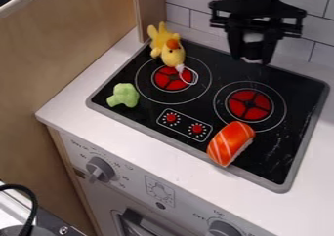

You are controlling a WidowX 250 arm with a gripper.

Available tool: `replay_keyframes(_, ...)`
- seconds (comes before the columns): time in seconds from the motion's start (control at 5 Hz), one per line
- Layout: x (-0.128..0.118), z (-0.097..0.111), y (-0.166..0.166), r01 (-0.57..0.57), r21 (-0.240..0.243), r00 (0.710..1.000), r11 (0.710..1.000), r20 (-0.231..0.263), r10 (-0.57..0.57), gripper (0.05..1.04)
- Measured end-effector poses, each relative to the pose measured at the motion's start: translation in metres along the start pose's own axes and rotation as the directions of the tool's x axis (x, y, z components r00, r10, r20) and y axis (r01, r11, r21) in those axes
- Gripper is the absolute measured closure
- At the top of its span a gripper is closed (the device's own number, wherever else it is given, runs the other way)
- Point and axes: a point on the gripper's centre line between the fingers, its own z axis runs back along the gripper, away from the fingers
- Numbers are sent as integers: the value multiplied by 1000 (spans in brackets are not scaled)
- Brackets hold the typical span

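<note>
The black gripper hangs at the upper right, above the back edge of the stove top and in front of the tiled wall. Left of it, a yellow plush bird with an orange beak lies at the back left burner, a thin white loop beside it. A green broccoli-shaped toy rests near the stove top's left corner. Toward the front right, an orange toy sushi piece with white stripes lies slantwise near the right burner and the front edge. None of these toys touches the gripper.
The black stove top has two red burners, printed rings and a small knob panel. White counter surrounds it. A wooden panel stands at the left, white tiles rise behind, and oven knobs are on the front below.
</note>
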Motion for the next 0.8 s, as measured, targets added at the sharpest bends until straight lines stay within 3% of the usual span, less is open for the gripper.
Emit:
replay_keyframes(0.2, 13, -15, -5, -24, 12, 1000, 1000, 2, 24, 605)
replay_keyframes(0.4, 19, -24, -5, -33, 28, 999, 999, 38, 32, 605)
replay_keyframes(0.6, 19, -42, -2, -32, 53, 999, 998, 34, 31, 532)
replay_keyframes(0.8, 9, -55, 3, -13, 65, 1000, 998, 19, 12, 232)
